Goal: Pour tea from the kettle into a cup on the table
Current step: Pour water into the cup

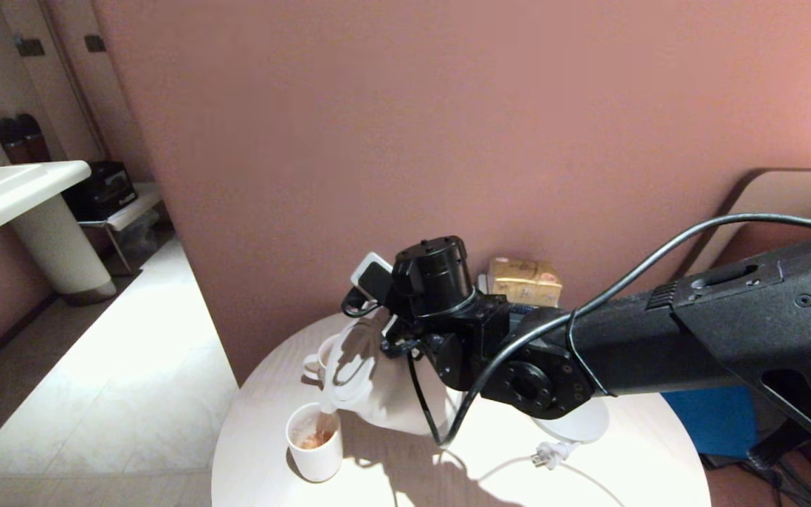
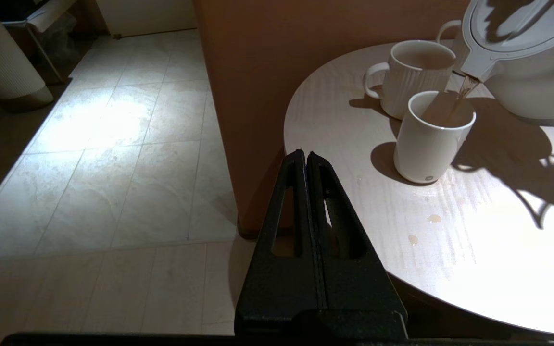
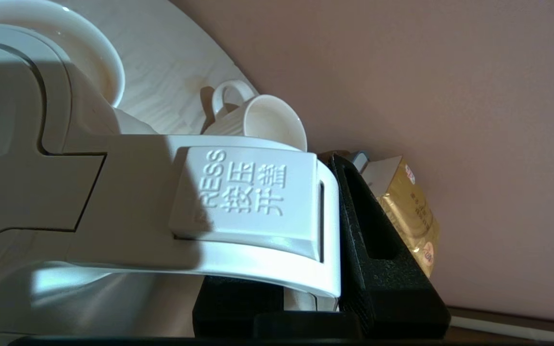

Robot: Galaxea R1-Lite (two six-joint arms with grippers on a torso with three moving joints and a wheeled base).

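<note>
round white table (image 1: 631, 458) with faint wood-grain lines, set against a dusty pink wall (image 1: 448, 105); pale tiled floor (image 1: 96, 394) to the robot's left.

large white plastic electric kettle (image 1: 384, 394) held off the tabletop, tipped spout-down toward the table's left edge. right gripper (image 3: 306, 288) clamped on the kettle's angular handle; one black finger (image 3: 378, 250) pressed against the handle's outer side, just past the lid button marked "press". the other finger mostly hidden under the handle.

left gripper (image 2: 305, 156) off the table's edge, hovering over the floor, fingers pressed together, holding nothing.

round white kettle base (image 1: 578, 422) on the table behind the arm, its white cord and plug (image 1: 545, 456) lying beside it.

gold-wrapped packet (image 1: 525, 280) at the table's back, by the wall.

ribbed white mug with handle (image 2: 411, 77) just behind the cup, close to it; whether they touch, cannot tell.

small plain white cup without handle (image 1: 315, 442) upright near the table's left edge, directly under the spout.

thin stream of reddish-brown tea (image 2: 464, 91) falling from spout into the cup; tea pooled inside.

two small drops (image 2: 423, 228) on the tabletop near the cup.
</note>
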